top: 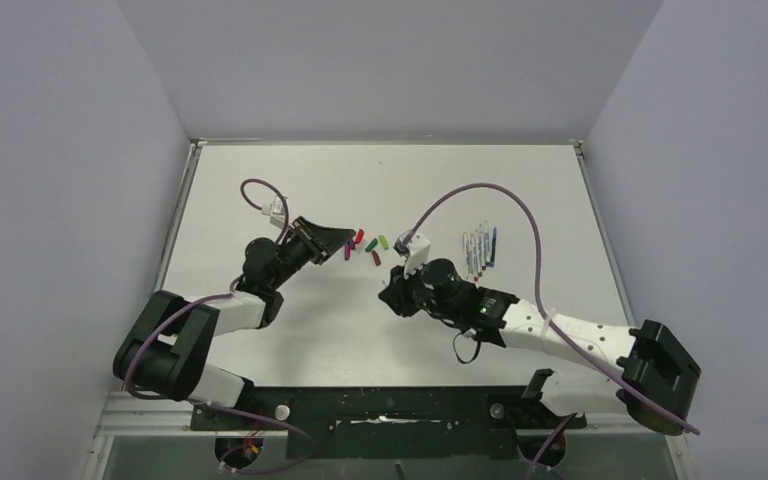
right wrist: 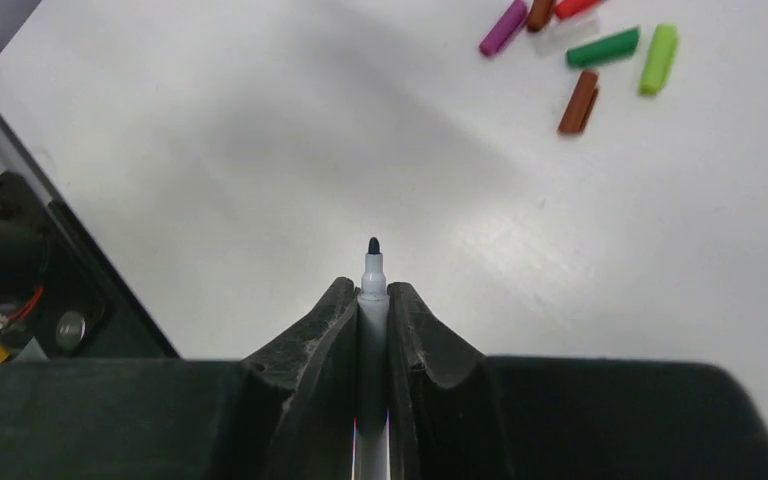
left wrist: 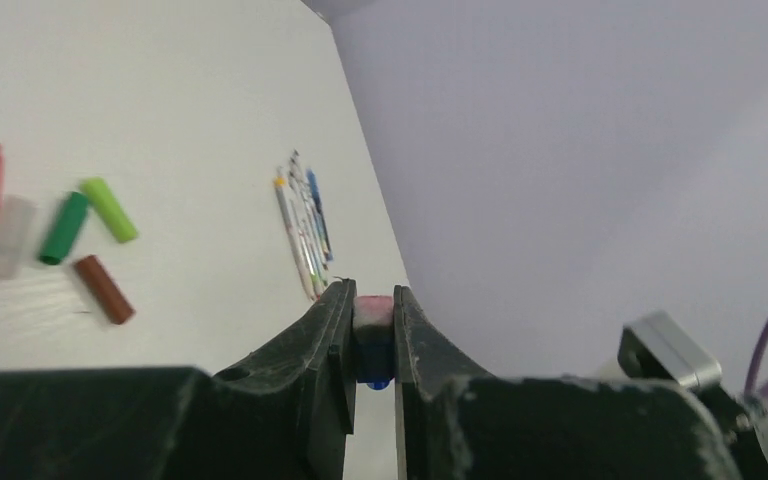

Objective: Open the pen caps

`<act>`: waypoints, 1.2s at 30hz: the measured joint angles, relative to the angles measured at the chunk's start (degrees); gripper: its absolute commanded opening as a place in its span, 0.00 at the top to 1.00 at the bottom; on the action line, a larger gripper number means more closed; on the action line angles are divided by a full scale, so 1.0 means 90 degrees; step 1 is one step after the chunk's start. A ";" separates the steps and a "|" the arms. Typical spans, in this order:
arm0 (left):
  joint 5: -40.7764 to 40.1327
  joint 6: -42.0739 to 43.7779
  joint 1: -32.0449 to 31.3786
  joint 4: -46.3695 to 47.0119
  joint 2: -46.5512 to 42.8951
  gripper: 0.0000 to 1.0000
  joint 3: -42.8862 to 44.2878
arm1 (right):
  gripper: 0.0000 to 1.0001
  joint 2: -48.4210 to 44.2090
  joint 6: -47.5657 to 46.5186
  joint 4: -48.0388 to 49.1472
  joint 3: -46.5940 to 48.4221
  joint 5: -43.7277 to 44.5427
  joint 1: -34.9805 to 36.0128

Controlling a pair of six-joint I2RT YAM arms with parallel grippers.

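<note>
Your left claw [left wrist: 372, 296] is pinching a short blue cap [left wrist: 372, 350] between its fingers, and your right claw [right wrist: 373, 292] is pressed onto an uncapped pen [right wrist: 372, 268] whose dark tip pokes out past the fingertips. The loose caps [top: 365, 247] lie scattered on the surface [top: 360, 180] at the middle of the top view, between the 2 claws. The row of pens [top: 479, 250] lies just right of them, toward the centre right of the frame.
</note>
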 measured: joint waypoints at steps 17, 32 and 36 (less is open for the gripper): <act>-0.0644 0.0289 0.0500 -0.0240 0.0136 1.00 -0.0328 | 1.00 -0.1217 0.0857 -0.2130 0.0131 0.1433 0.0355; -0.0850 0.0777 0.0503 -0.1132 -0.0151 1.00 -0.0148 | 1.00 0.2657 0.0075 -0.2630 0.2339 0.1341 -0.2982; -0.0867 0.0838 0.0505 -0.1236 -0.0151 1.00 -0.0143 | 1.00 0.3167 -0.0036 -0.2637 0.2370 0.1137 -0.3293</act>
